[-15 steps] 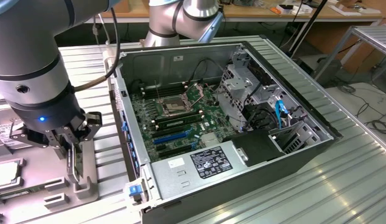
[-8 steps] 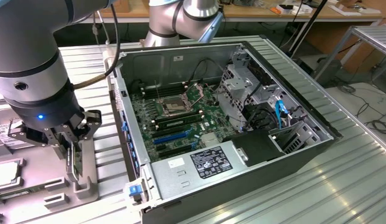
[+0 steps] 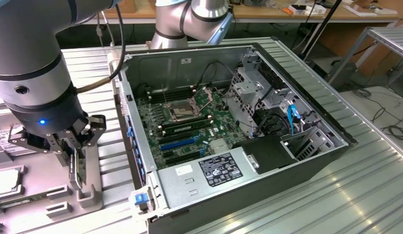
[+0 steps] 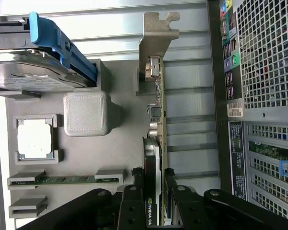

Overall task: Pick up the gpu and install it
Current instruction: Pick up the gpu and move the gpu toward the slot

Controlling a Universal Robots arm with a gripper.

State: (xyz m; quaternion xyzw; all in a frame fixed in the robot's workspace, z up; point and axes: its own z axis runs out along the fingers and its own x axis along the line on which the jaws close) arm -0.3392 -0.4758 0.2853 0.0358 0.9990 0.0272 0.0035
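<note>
**Exterior view.** The arm's black, link-fingered gripper point(image 3: 71, 151) hangs over a grey moulded plastic parts tray point(image 3: 90, 195) at the exterior view's left. Its fingers are pressed together on the upper edge of the gpu point(image 3: 76, 171), a thin flat card standing on edge between them. Whether the card has left its tray slot cannot be told. The open black-and-grey metal computer case point(image 3: 162, 63) lies on its side, just beside the tray on the exterior view's right. It exposes a green motherboard point(image 3: 188, 112) with long black and blue expansion slots point(image 3: 178, 144). The card's destination therefore lies to the exterior view's right of the gripper, near but across the case wall.

**Wrist view.** The gripper point(image 4: 153, 173) pinches the gpu point(image 4: 156, 120) from both faces. The green circuit board sits on one side and the black labelled face on the other. The card's long axis runs straight away from the fingers to its silver metal bracket point(image 4: 158, 36) at the far end, parallel to the case's perforated grey rear panel point(image 4: 264, 57) (close beside it, not touching). On the card's other side the tray holds three parts:

- a silver hard drive point(image 4: 24, 72) in a blue carrier
- a square silver processor chip point(image 4: 36, 139)
- a narrow green memory stick point(image 4: 67, 180)
</note>
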